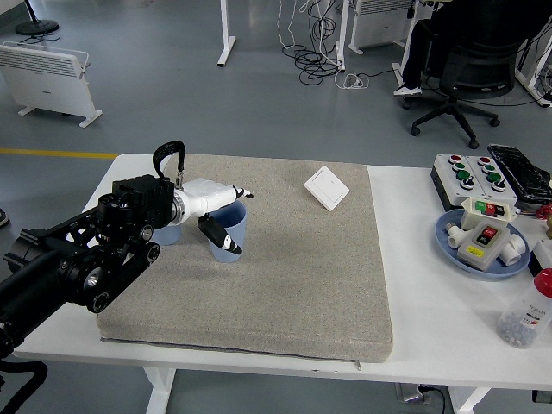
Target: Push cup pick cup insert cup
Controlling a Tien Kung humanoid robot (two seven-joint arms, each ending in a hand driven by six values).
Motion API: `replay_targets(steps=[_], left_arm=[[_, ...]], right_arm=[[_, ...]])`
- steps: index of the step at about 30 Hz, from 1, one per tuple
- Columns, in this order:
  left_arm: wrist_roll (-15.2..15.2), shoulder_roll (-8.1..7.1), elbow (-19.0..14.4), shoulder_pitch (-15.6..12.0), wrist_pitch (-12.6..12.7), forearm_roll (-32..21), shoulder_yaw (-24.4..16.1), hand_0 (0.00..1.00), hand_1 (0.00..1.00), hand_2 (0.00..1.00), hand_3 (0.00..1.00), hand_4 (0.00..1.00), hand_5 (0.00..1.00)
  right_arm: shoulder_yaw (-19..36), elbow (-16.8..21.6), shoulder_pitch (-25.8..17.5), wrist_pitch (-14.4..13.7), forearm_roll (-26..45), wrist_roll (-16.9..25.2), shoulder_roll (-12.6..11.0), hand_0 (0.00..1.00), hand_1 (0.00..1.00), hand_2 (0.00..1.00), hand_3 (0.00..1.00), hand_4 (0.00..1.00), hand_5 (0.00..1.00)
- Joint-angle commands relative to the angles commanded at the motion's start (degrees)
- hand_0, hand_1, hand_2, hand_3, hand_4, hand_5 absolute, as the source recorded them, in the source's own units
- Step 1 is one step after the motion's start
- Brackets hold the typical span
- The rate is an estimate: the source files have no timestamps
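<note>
Two light blue cups stand at the left of the grey mat. My left hand, white with black-tipped fingers, is still mostly open around the right cup. Its thumb lies across the cup's front and its fingers reach over the far rim. This cup leans slightly. The other cup stands just to the left, mostly hidden behind my black wrist. The right arm does not show.
A white switch plate lies at the mat's far edge. On the table at the right are a blue bowl of switches, a button box and a small bottle. A person sits on an office chair far behind.
</note>
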State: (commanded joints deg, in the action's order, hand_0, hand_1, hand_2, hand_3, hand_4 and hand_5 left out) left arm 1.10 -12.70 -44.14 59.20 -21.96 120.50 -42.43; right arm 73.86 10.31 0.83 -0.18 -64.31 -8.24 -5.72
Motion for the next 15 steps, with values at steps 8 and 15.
replay_targets(steps=[8,15], left_arm=[[0.7,-0.05,0.4,-0.1,1.1,0.9,0.7,0.515,0.701,0.863,0.881,0.787,0.134],[1.2,-0.11,0.8,0.0,1.1,1.6,0.2,0.404,0.623,0.78,0.783,0.703,0.045]], right_arm=[[0.0,0.0,0.1,0.0,-0.1,0.0,0.0,0.697,0.602,0.615,0.546,0.103,0.418],[0.0,0.0,0.2,-0.1,-0.1,0.1,0.0,0.697,0.602,0.614,0.546,0.103,0.417]])
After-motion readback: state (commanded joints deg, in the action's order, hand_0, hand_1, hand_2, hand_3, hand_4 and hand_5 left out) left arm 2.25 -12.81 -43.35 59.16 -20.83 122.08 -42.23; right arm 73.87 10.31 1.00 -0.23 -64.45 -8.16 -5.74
